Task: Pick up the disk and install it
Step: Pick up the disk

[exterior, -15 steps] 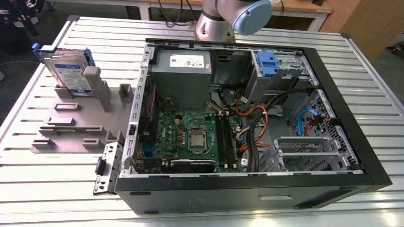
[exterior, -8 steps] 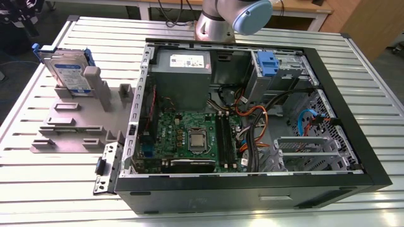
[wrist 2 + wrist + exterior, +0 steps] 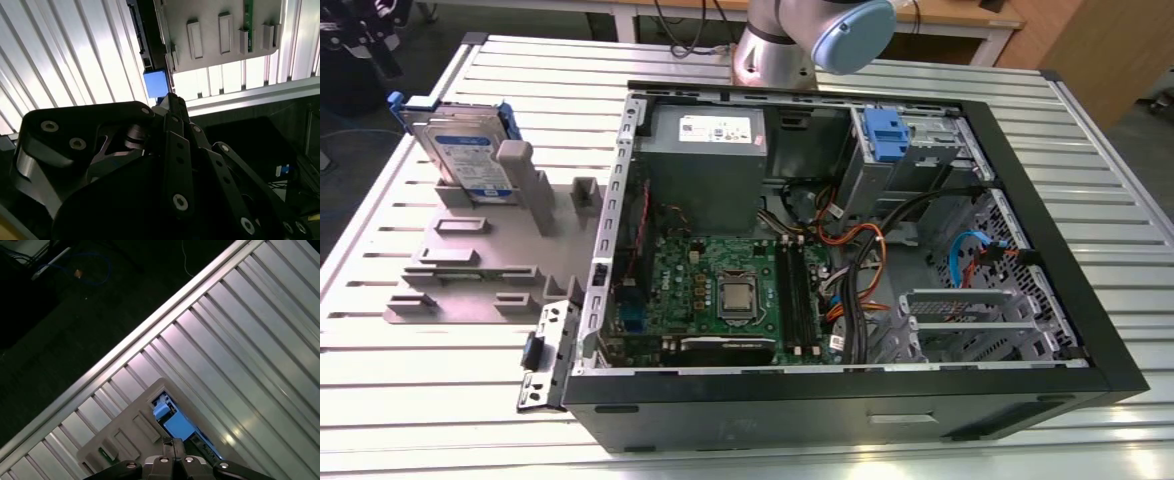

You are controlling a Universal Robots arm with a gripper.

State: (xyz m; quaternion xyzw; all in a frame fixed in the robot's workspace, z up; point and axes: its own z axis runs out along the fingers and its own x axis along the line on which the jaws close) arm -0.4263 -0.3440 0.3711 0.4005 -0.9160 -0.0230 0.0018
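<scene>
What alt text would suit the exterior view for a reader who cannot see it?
A silver disk in a blue frame stands on edge in a grey holder at the exterior view's left, beside an open computer case on a slatted table. The robot arm rises behind the case.

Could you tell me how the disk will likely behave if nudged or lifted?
The disk stands on edge in the grey holder, so a sideways push could probably tip it. Its metal body looks stiff and likely heavy for its size. Its blue carrier frame looks plastic and may flex slightly when gripped.
</scene>
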